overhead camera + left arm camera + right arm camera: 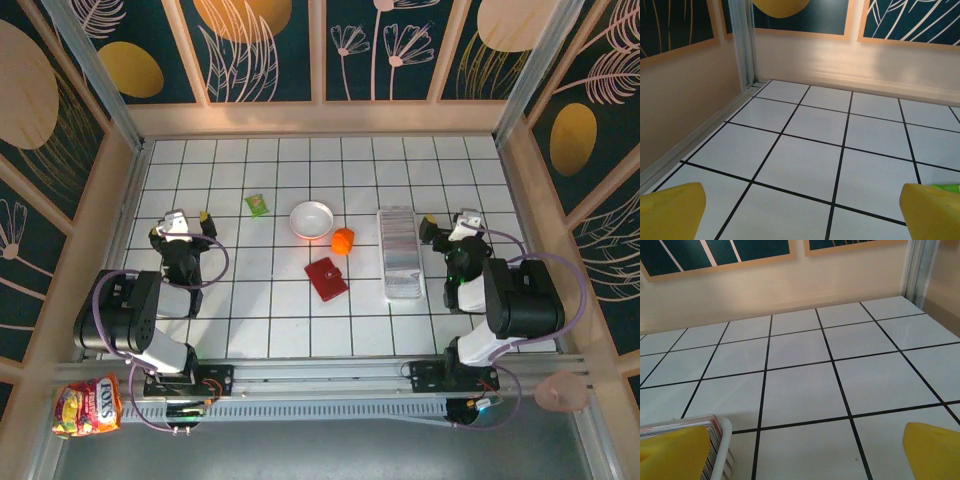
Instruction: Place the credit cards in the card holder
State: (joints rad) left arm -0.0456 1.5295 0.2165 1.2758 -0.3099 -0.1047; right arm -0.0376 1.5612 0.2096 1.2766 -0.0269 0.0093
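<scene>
Cards [401,245] stand in a silvery row inside a clear tray [403,292], right of centre in our top view; their striped edges also show at the lower left of the right wrist view. We see the holder [326,279], dark red, lying flat on the table [270,310] just left of the tray, below an orange object [343,240] and a white bowl [311,219]. Our left gripper [186,220] sits at mid-left, jaws spread wide, gripping nothing. Our right gripper [452,222] sits just right of the tray, jaws spread likewise, holding nothing
</scene>
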